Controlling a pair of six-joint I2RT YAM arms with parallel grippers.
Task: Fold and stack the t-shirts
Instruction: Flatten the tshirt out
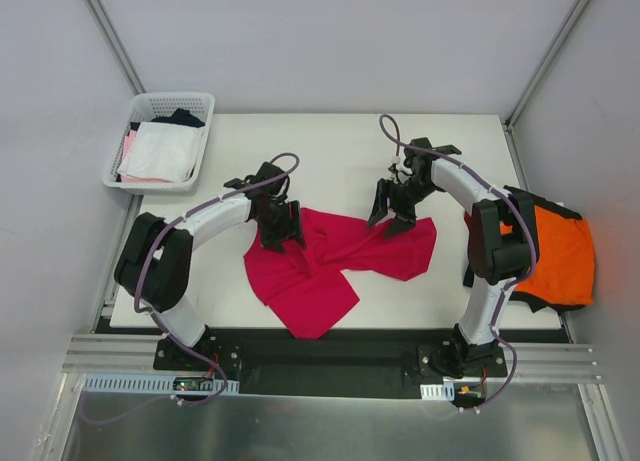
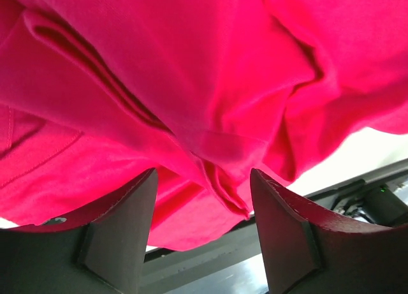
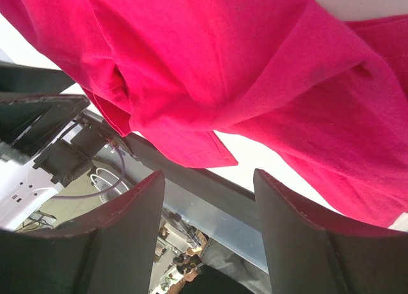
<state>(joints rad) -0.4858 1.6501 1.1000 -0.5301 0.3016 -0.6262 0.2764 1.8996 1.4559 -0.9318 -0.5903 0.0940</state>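
Crimson t-shirt (image 1: 320, 271) lies crumpled at lower centre of the white surface (image 1: 330, 161), one flap reaching right; left fingers (image 2: 121, 243) spread apart over its upper-left folds, clamping nothing, and right fingers (image 3: 306, 243) also parted, just at its upper-right edge with no cloth between them. Orange t-shirt (image 1: 562, 256) lies on a black t-shirt (image 1: 533, 302) at the right edge. Mesh basket (image 1: 172, 98) with white and pink garments sits upper left.
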